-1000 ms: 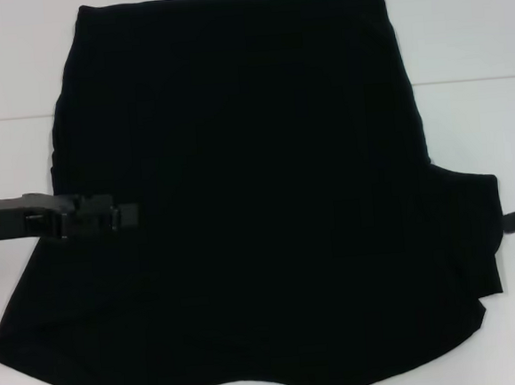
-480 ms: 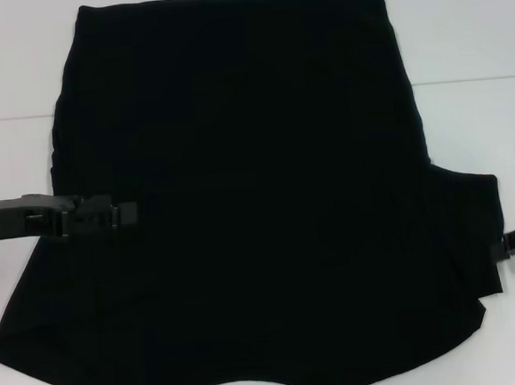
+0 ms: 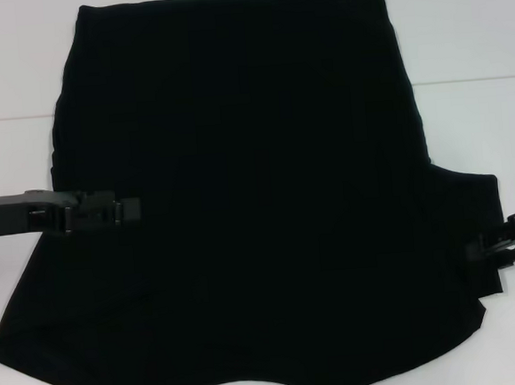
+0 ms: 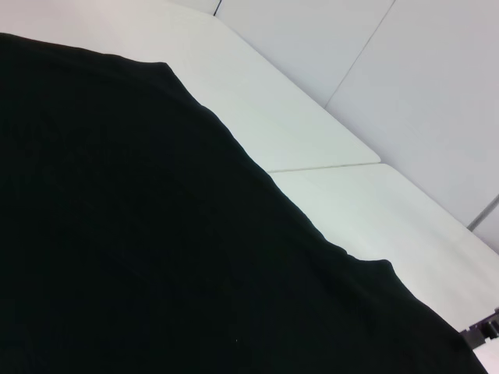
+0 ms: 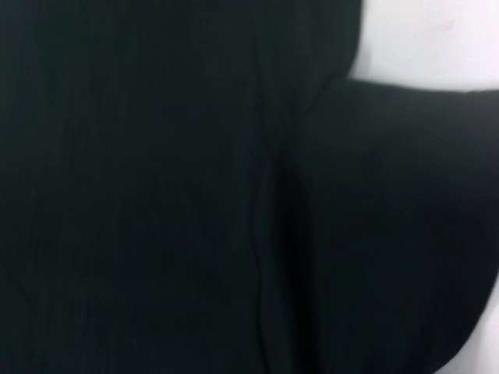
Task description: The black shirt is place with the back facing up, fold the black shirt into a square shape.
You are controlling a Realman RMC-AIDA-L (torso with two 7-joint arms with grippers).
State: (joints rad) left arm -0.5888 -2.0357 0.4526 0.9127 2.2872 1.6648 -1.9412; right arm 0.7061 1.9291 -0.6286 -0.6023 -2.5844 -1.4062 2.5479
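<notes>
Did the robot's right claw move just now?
Yes. The right gripper has slid inward from the table's right edge, toward the black shirt, and now reaches over its sleeve. The left gripper barely shifted.

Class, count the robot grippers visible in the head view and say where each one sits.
2. The left gripper lies over the left edge of the black shirt, roughly mid-height. The right gripper is at the shirt's right sleeve. None appear hidden.
</notes>
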